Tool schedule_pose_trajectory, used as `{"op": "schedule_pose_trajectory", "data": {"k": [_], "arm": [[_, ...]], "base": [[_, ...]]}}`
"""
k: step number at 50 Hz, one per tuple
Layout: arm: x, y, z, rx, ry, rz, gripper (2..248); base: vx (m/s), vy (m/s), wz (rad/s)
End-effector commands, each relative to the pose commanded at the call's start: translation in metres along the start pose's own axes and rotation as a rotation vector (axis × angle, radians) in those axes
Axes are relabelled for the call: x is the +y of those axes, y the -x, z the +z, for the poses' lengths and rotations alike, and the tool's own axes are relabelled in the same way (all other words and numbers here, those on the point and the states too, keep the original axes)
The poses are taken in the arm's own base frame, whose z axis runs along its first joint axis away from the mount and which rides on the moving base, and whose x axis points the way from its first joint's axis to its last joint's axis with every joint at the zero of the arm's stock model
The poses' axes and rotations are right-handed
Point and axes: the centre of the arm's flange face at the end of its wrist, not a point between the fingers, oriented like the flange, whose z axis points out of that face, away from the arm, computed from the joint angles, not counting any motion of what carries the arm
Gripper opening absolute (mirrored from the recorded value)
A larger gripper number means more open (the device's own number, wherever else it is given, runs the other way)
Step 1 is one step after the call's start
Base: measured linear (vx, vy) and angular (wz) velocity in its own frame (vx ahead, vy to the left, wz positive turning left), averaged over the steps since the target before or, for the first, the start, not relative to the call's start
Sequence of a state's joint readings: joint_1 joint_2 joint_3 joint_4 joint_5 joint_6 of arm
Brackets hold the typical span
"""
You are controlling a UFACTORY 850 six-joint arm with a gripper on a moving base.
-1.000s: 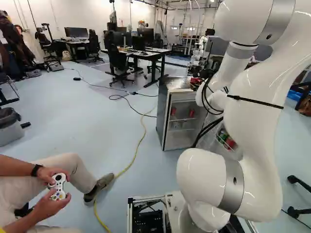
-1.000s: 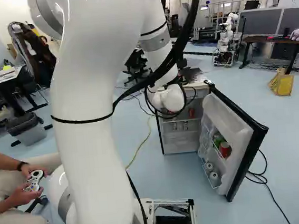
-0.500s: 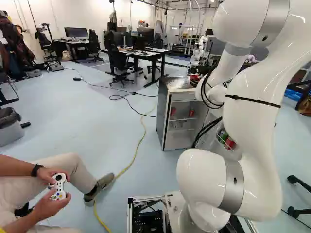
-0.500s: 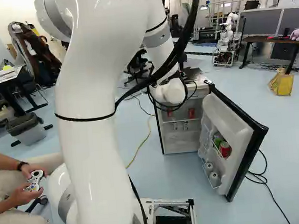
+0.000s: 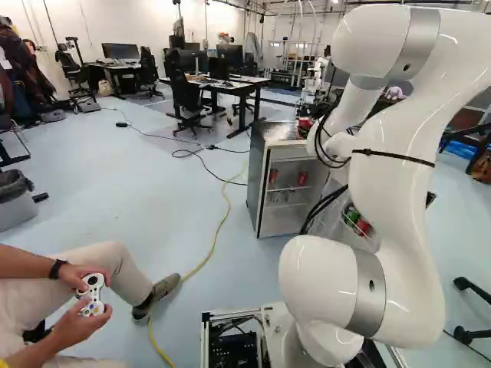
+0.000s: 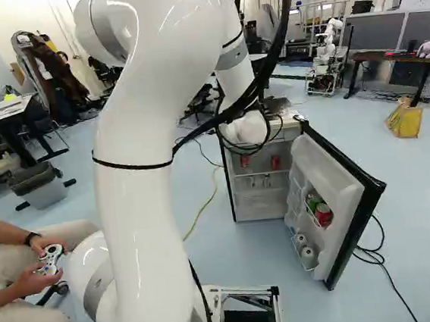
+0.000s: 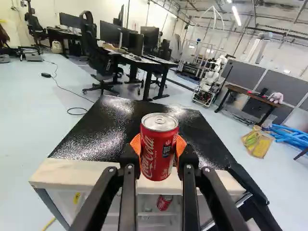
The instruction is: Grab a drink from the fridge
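Beyond the wrist in the left base view, my gripper (image 5: 308, 131) is mostly hidden, with a bit of red can (image 5: 304, 123) beside it. The wrist view shows the gripper (image 7: 159, 147) shut on that upright red can (image 7: 156, 154), an orange pad on each side. Behind and below the can lies the black top of the fridge (image 7: 96, 139). The fridge (image 6: 260, 198) stands open, its door (image 6: 348, 194) swung outward. Red cans (image 6: 275, 162) stand on its upper shelf, and the door rack holds a red can (image 6: 323, 214) and others.
A seated person (image 5: 92, 295) with a controller is left of the arm. Desks (image 5: 230, 86) and chairs stand behind the fridge. Another robot (image 6: 327, 59) is farther back. A yellow cable (image 5: 219, 230) and black cables (image 6: 381, 259) cross the floor, with a yellow bag (image 6: 404, 118) off to the right.
My arm has shifted against its base joint: the wrist sits farther right and slightly higher in the right base view, while the upper arm moved left in the left base view. The base stayed put.
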State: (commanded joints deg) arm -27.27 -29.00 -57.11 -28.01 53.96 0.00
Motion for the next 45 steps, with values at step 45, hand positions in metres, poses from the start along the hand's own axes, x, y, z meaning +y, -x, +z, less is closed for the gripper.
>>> {"op": "schedule_pose_trajectory", "data": {"k": [45], "arm": [[0.001,0.004,0.06,0.034,-0.021,-0.019,90]], "base": [[0.0,0.0,0.0]]}}
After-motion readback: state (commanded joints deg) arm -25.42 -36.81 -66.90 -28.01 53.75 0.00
